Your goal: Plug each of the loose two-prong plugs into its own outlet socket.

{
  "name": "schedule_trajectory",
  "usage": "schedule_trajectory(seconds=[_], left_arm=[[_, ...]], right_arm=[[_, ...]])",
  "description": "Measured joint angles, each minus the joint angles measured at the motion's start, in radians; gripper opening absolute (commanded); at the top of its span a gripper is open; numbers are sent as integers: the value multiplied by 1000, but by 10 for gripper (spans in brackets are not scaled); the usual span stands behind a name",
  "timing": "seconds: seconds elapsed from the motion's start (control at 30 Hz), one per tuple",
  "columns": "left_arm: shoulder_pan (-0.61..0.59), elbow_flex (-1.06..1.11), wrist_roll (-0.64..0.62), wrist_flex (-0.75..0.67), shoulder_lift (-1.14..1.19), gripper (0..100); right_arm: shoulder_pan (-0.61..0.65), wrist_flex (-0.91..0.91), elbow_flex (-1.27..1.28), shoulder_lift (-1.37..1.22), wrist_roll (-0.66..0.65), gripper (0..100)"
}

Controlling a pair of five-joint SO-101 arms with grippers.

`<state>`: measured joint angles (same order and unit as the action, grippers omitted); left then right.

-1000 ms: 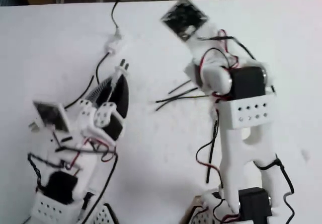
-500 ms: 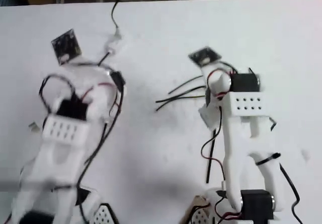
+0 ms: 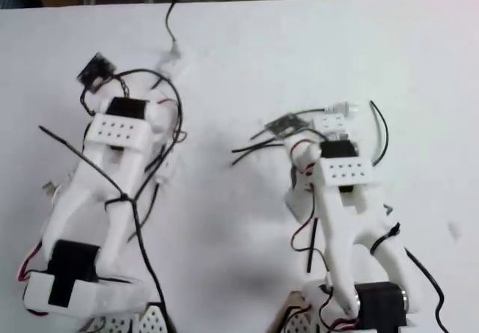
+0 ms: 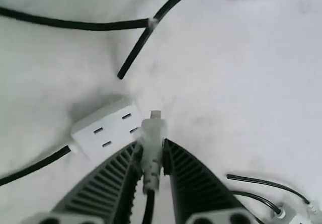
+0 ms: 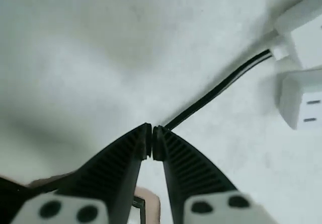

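The two-prong plug (image 4: 152, 128) is white with a black lead. It is clamped upright between the dark ribbed fingers (image 4: 113, 176) of your left hand (image 4: 152, 144), which is closed down to the plug's width. The plug's front end stands just beside the near corner of a white outlet block (image 4: 103, 131) lying flat on the tabletop (image 4: 241, 83). Whether plug and block touch cannot be told. The block's upper face shows pairs of short dark slots, and a black lead leaves its far end.

Your right hand (image 5: 151, 137) is closed, its fingertips meeting with nothing visible between them. A black cord (image 5: 216, 90) runs on the tabletop from just past those tips to a white outlet block. Next to that block lies a second socket (image 5: 302, 103) with two slots on its face.

From the high view, your left arm (image 3: 112, 135) lies extended away from its base, angled slightly across the tabletop, its wrist over the outlet area. Your right arm (image 3: 340, 176) stands more folded. The second plug (image 3: 340, 108) lies just beyond its wrist, and loose black cord ends (image 3: 254, 147) lie between the two arms.
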<state>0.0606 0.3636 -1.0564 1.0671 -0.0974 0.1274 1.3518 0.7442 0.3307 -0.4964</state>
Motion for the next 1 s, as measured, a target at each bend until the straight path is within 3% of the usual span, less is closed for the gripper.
schedule_trajectory(seconds=[0.63,1.0], left_arm=[[-18,-5,-338,86,-8,24],[-20,-20,-358,61,86,24]], right_arm=[[12,-54,57,0,57,19],[14,-77,57,0,64,19]])
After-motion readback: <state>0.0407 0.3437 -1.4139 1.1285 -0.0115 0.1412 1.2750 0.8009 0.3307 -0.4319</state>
